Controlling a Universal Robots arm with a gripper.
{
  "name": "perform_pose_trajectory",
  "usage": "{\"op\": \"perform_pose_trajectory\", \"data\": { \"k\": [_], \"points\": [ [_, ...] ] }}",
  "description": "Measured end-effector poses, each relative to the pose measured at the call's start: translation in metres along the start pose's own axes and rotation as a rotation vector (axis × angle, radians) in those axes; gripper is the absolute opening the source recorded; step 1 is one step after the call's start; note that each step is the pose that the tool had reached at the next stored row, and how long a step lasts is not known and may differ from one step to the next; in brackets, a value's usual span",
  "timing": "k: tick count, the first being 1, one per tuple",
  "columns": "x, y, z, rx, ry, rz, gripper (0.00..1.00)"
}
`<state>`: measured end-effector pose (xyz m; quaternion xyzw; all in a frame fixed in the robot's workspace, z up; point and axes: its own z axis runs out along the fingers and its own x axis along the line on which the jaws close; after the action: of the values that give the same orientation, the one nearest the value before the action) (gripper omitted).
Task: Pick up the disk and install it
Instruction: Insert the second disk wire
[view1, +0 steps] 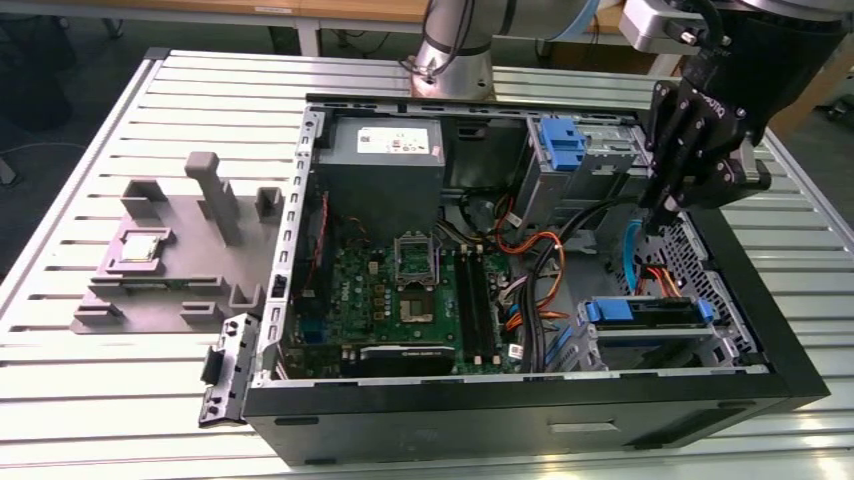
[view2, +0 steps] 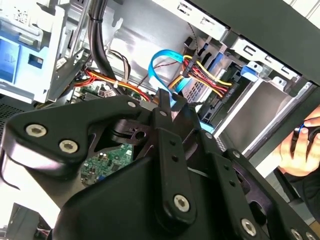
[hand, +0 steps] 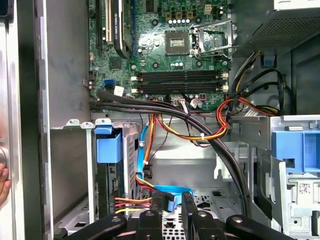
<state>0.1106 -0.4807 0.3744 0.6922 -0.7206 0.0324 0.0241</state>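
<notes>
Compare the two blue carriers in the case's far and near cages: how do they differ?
The far carrier lies flat; the near carrier lies level and frames a dark block. Both are blue plastic seated in metal cages.

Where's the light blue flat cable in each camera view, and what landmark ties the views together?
Exterior view: the light blue cable curves down inside the case, toward the exterior view's right.
Second wrist view: it loops beside the red-and-yellow wires.
First wrist view: it arcs close to those same wires.
Shared landmark: the green motherboard.
</notes>
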Motion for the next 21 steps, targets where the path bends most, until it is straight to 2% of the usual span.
{"op": "perform_pose_trajectory", "data": {
  "k": [2, 10, 12, 13, 14, 21],
  "points": [
    [-0.0012, 0.0000, 0.0021, 0.0001, 0.0021, 0.000, 0.30],
    [-0.0023, 0.0001, 0.0133, 0.0007, 0.0189, 0.001, 0.30],
    [-0.0024, 0.0001, 0.0153, 0.0009, 0.0232, 0.001, 0.28],
    [-0.0025, 0.0001, 0.0162, 0.0009, 0.0247, 0.001, 0.22],
    [-0.0026, 0.0001, 0.0168, 0.0010, 0.0263, 0.001, 0.22],
    [-0.0028, 0.0002, 0.0201, 0.0011, 0.0297, 0.001, 0.21]
  ]
}}
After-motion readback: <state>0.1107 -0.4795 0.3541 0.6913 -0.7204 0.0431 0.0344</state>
